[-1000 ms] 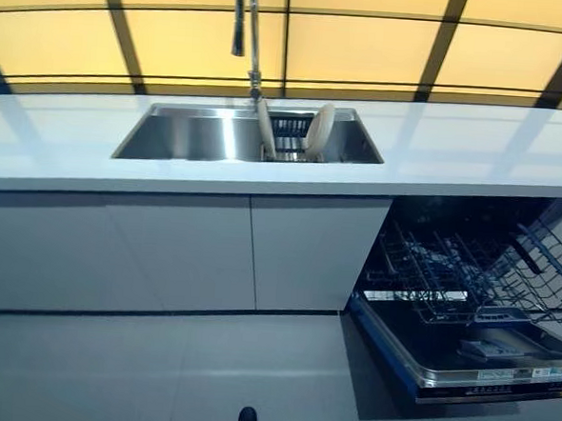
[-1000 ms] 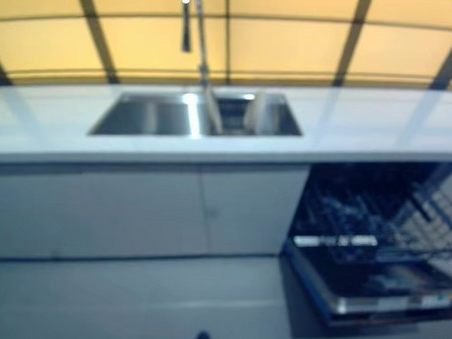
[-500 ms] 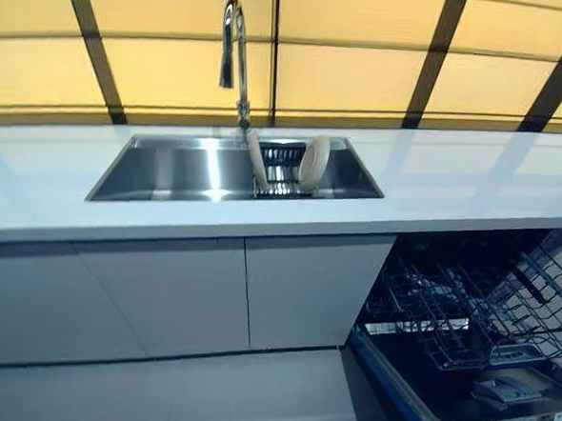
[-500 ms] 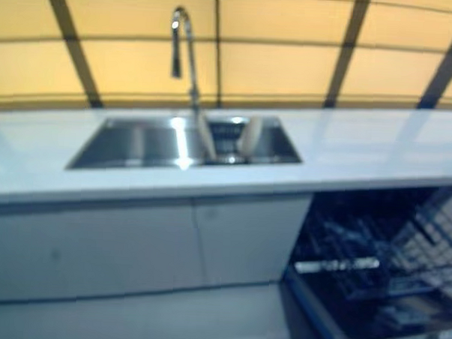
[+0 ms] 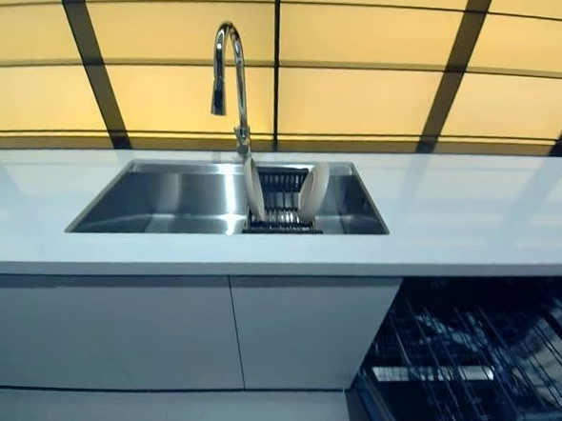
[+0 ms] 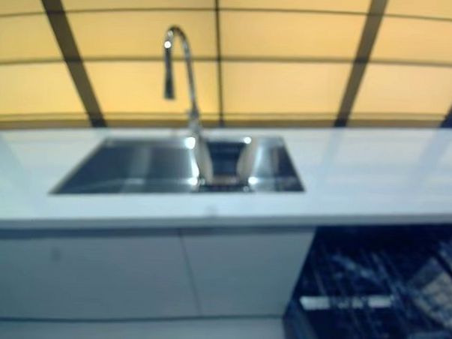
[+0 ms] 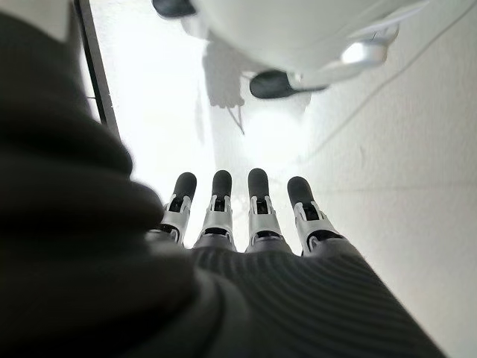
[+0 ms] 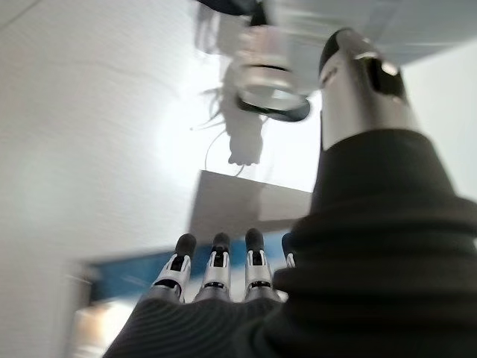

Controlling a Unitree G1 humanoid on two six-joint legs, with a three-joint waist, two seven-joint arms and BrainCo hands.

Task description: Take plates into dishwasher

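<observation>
Left eye view: two cream round ceramic plates (image 5: 313, 190) stand on edge in dark wire rack (image 5: 281, 203) inside stainless steel sink (image 5: 167, 199) at 12 o'clock, sunk in white worktop (image 5: 471, 217); open dishwasher with dark wire basket (image 5: 472, 370) at 4 o'clock. No robot hand visible here.

Left wrist view: left robot hand (image 7: 246, 224) fingers straight, empty, over floor.

Right wrist view: right robot hand (image 8: 216, 276) fingers straight, empty. Plates well apart, up and ahead of both; nearer arm unclear.

Two pale round plates, left plate (image 5: 255, 189) and right plate (image 5: 313, 190), stand on edge in dark rack (image 5: 282, 203) at frame centre, apart, leaning away from each other; open dishwasher (image 5: 481, 366) with wire basket sits lower right.
</observation>
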